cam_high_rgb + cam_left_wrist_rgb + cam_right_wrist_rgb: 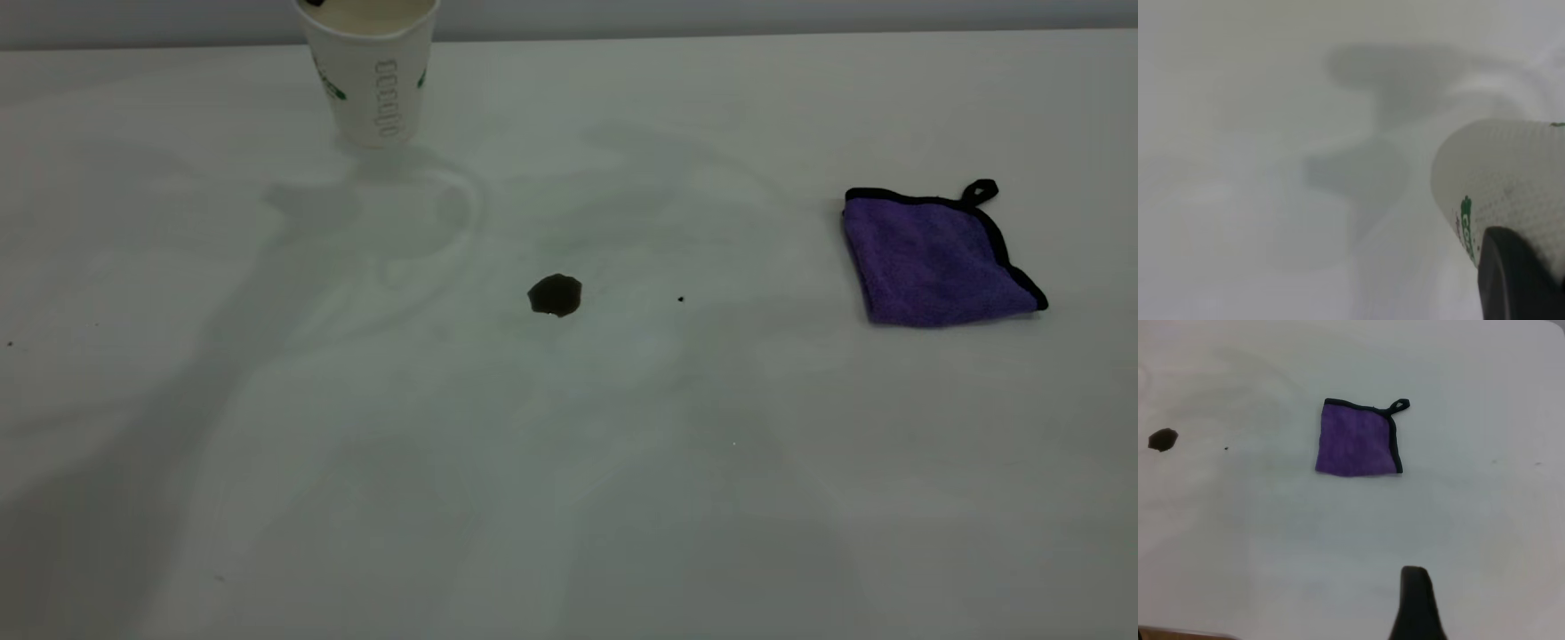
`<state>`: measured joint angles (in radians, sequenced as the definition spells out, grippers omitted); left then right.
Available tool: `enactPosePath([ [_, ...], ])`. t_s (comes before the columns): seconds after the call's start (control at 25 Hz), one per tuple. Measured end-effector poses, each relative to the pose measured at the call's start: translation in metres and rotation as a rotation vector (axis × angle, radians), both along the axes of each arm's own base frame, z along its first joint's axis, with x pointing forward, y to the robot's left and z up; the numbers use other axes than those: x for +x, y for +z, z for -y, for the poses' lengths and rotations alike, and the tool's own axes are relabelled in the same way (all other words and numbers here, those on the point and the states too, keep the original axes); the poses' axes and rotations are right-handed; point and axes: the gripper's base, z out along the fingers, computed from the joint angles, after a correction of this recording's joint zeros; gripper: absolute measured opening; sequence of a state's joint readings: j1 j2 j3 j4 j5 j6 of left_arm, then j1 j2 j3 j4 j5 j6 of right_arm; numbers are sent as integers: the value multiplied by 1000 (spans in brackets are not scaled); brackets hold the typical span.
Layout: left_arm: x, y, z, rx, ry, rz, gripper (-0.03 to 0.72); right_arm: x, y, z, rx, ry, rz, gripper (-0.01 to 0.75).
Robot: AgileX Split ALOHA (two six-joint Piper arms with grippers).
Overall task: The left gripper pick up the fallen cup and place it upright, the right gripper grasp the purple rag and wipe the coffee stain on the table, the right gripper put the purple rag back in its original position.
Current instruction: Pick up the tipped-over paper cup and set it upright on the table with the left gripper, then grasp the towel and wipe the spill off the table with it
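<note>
Surface: plain white-grey table point(569, 498), evenly lit, crossed by soft arm shadows.
Cup position: fallen cup point(372, 76) now upright at the far left, mouth up, base above the table; judged as the first step not yet complete.
Left gripper: not visible in the exterior view apart from a dark bit at the cup rim; in the left wrist view one dark finger point(1511, 280) lies against the cup wall point(1511, 180). Second finger hidden, so opening cannot be told, nor whether the cup remains gripped.
Left arm pose: wrist camera close beside the cup, looking along its side toward the table; judged as holding near the rim for a steady set-down.
Stain: coffee stain point(555, 295) unwiped, well apart from the left finger and from the cup; tiny black speck point(680, 300) just beside it.
Rag: purple rag point(938, 260) flat, loop at its far corner, untouched.
Right gripper: one dark fingertip point(1417, 600) at the right wrist view's edge, well short of the rag point(1357, 440), holding nothing visible; gripper open.
Right arm pose: raised, camera aimed down at the rag; judged as staged for the approach.
</note>
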<state>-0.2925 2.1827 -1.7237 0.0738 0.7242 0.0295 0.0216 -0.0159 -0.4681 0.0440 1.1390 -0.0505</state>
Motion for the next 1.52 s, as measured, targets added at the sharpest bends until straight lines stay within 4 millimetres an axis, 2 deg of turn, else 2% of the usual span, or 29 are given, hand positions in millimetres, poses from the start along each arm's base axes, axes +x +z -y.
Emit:
enactPosePath([
  [0.2, 14, -19, -23, -200, 5, -24, 11, 0, 0, 0, 0, 0, 0, 588],
  [0.4, 22, -54, -28, -328, -3, -64, 11, 0, 0, 0, 0, 0, 0, 588],
  [0.56, 24, -75, -27, -349, 0, -84, 27, 0, 0, 0, 0, 0, 0, 588],
  [0.8, 24, -90, -27, -346, 8, -104, 77, 0, 0, 0, 0, 0, 0, 588],
  [0.96, 24, -91, -27, -346, 9, -103, 164, 0, 0, 0, 0, 0, 0, 588],
  [1.08, 24, -91, -27, -347, 9, -103, 301, 0, 0, 0, 0, 0, 0, 588],
  [1.2, 24, -83, -27, -350, 5, -94, 499, 0, 0, 0, 0, 0, 0, 588],
  [1.28, 23, -64, -26, -356, -10, -77, 639, 0, 0, 0, 0, 0, 0, 588],
  [1.36, 20, -33, -25, -369, -33, -52, 696, 0, 0, 0, 0, 0, 0, 588],
  [1.52, 4, 46, -27, -384, -90, 38, 697, 0, 0, 0, 0, 0, 0, 588],
])
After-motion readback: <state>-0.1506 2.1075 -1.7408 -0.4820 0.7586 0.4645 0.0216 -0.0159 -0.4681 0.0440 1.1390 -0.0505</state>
